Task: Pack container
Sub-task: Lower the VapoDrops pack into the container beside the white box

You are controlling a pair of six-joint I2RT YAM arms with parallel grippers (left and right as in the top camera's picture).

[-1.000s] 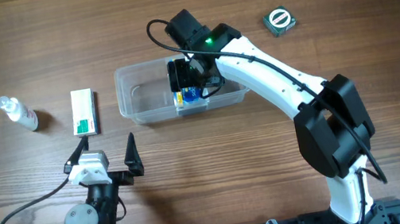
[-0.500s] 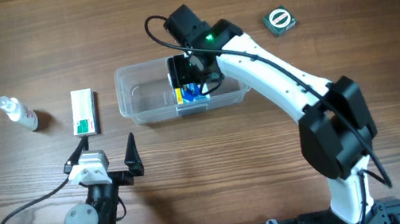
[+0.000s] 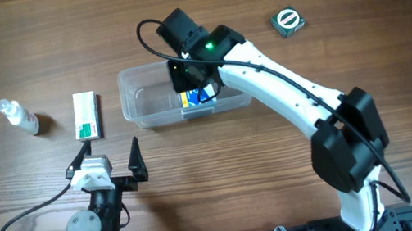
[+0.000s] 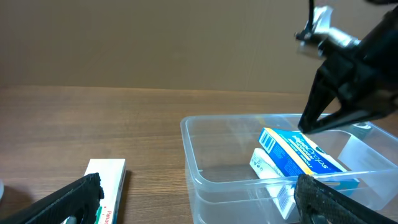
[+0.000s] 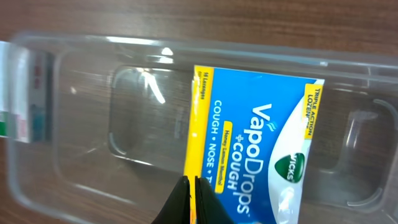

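The container [image 3: 131, 102], a clear shallow tub, sits mid-table. Inside it a blue and yellow cough-drop box [image 3: 196, 96] lies tilted on a smaller white box [image 4: 264, 163]. My right gripper [image 3: 184, 81] hangs just above the blue box [image 5: 255, 149], shut with its fingertips pressed together and nothing between them. In the left wrist view the right gripper [image 4: 308, 127] points down at the box's upper end. My left gripper [image 3: 109, 147] rests open near the table's front, pointing toward the back between the white and green box and the container, holding nothing.
A white and green box [image 3: 87, 115] lies left of the container, with a small clear spray bottle [image 3: 17, 116] further left. A dark square item with a round face [image 3: 288, 21] sits at the back right.
My right gripper has closed from wide open to shut and shifted slightly left over the container. The blue box stays lying in the tub. The left arm has not moved.
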